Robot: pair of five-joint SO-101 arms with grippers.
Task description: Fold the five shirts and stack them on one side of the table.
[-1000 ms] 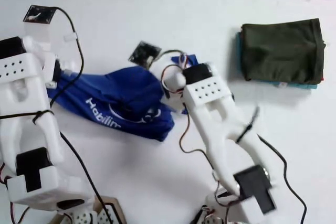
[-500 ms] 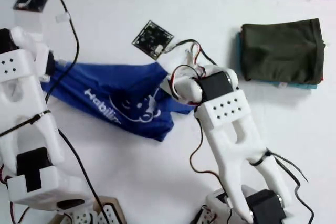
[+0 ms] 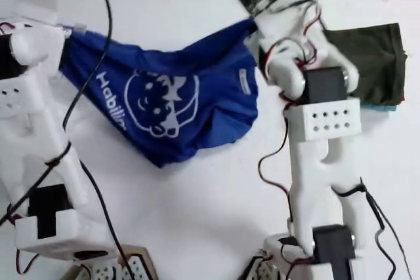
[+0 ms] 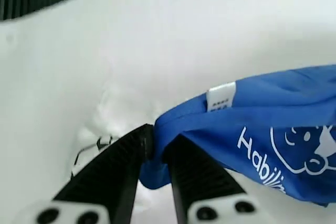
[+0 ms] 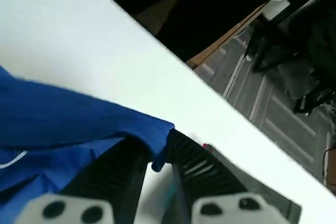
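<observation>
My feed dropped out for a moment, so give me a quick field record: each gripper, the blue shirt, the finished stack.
left gripper: shut on one end of the blue shirt
right gripper: shut on the opposite end, near the table far edge
blue shirt: unfolded, stretched between both grippers, print up
stack: folded dark green shirt on a teal shirt, by the right arm
</observation>
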